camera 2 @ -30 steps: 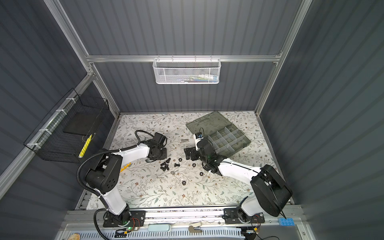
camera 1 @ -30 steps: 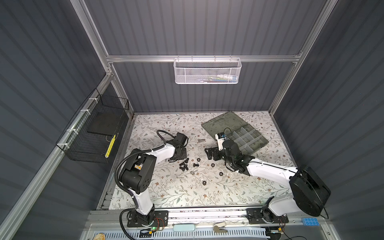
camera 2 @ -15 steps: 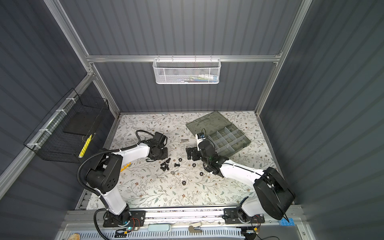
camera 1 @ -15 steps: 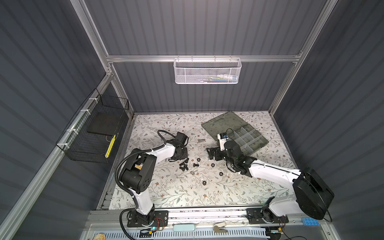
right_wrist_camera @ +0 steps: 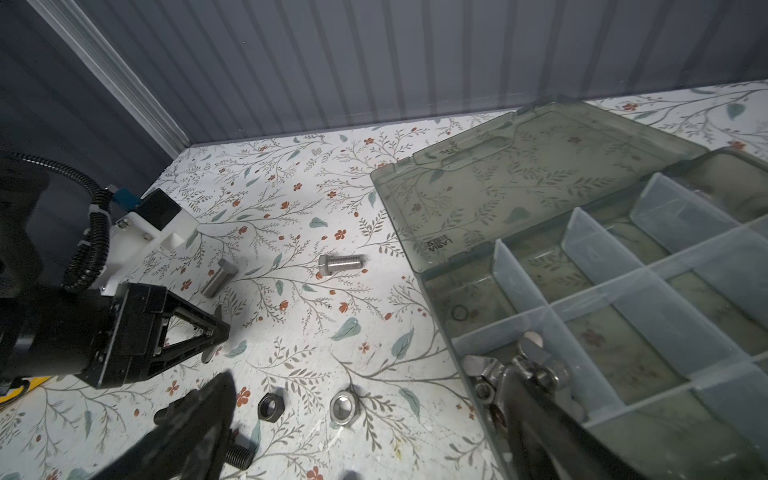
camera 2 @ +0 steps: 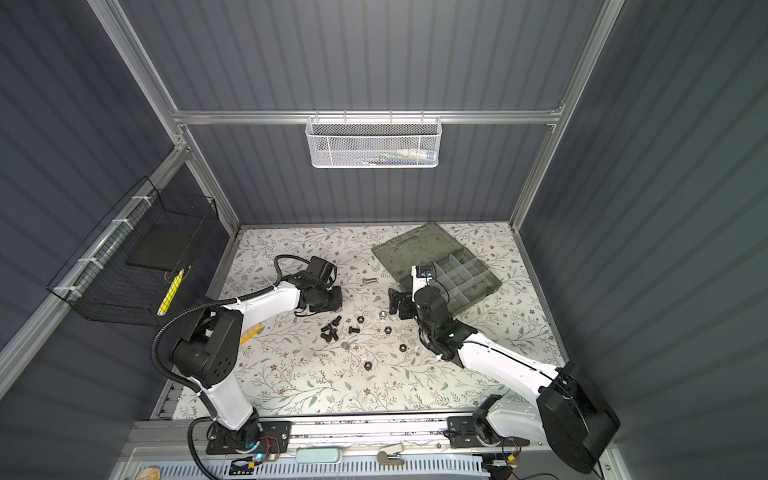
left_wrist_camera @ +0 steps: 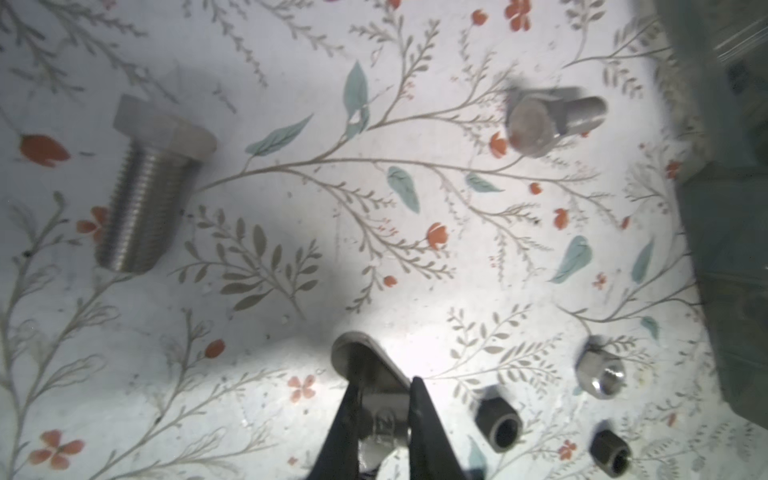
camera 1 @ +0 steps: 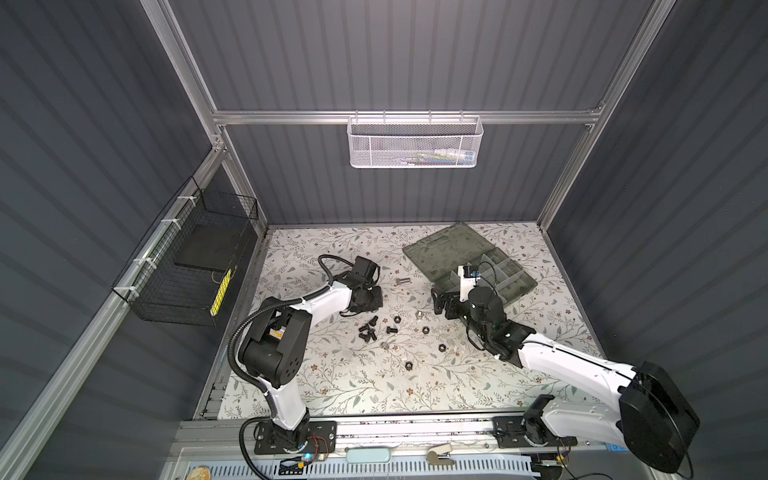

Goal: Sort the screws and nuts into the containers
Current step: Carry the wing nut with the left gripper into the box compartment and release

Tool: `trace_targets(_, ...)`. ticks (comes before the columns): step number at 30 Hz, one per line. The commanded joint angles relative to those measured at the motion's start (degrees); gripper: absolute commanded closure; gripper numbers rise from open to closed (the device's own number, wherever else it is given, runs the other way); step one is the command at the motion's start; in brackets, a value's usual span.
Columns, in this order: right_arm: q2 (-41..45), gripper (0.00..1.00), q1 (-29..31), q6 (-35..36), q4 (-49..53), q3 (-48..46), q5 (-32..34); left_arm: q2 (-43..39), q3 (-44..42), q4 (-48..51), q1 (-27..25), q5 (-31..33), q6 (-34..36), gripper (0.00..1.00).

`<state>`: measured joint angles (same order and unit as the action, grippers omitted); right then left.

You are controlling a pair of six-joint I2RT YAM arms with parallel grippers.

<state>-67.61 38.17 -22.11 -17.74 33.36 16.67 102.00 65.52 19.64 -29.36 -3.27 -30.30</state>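
Most of the hardware lies loose on the floral table (camera 1: pixel 332 374): black screws (camera 1: pixel 368 330) in a small cluster, black nuts (camera 1: pixel 425 330) scattered toward the middle, a silver nut (right_wrist_camera: pixel 345 409) beside one of them, and two silver screws (left_wrist_camera: pixel 145 191) farther back. The left gripper (left_wrist_camera: pixel 384 386) is clenched on a small silver piece (left_wrist_camera: pixel 365 361) with a rounded wing (a wing nut, by the look of it), held low beside the black cluster; whether it touches the table I cannot tell. The right gripper (camera 1: pixel 444 302) hangs spread wide with nothing in it at the near corner of the open case (camera 1: pixel 449 249). The containers (right_wrist_camera: pixel 598 245) look mostly bare, though the corner compartment nearest that gripper holds a few similar winged pieces (right_wrist_camera: pixel 519 361). The step in hand appears to be the carry after a pick, with the sorting barely begun. The next move calls for lifting the silver piece clear, crossing toward the case, and releasing it over that corner compartment, which the right gripper partly blocks, so it should draw aside first.
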Motion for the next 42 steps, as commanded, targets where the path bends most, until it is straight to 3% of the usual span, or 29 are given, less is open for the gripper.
trace_targets(1,3.12,0.01,-1.18,-1.05,-2.25,-2.3,3.76,-0.65,2.91,-2.12,-1.84,-2.44,-2.01,0.89)
trace_targets(22,17.88,0.01,-8.18,-6.92,-1.18,-9.5,9.92,16.56,29.03,-6.61,-17.38,-4.61,-4.67,0.9)
trace_targets(35,22.34,0.01,-8.77,-7.12,-0.98,-11.18,12.16,24.83,35.65,-11.05,-20.28,-7.38,-7.85,0.89)
trace_targets(42,22.34,0.01,-8.8,-7.19,-0.92,-11.15,12.08,28.38,37.84,-10.67,-20.56,-7.59,-8.21,0.84)
